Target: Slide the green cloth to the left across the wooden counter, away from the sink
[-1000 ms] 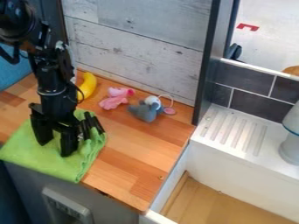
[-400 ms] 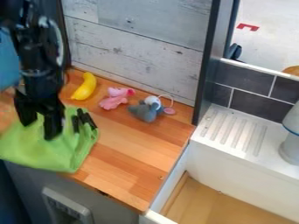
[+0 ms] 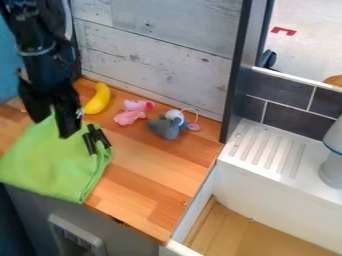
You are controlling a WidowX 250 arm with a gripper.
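The tool (image 3: 51, 128) is open at the rear of the cloth (image 3: 50, 160), which is bright green, soft and creased; black sticks (image 3: 89, 143) lie by its right edge.

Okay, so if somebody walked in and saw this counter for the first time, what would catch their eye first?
Probably the bright green cloth spread at the counter's front left, with the black end effector hanging at its back edge and two short black sticks lying on its right side. Next, the yellow banana behind it, near the whitish boards, then the pink toy and grey plush toy to its right.
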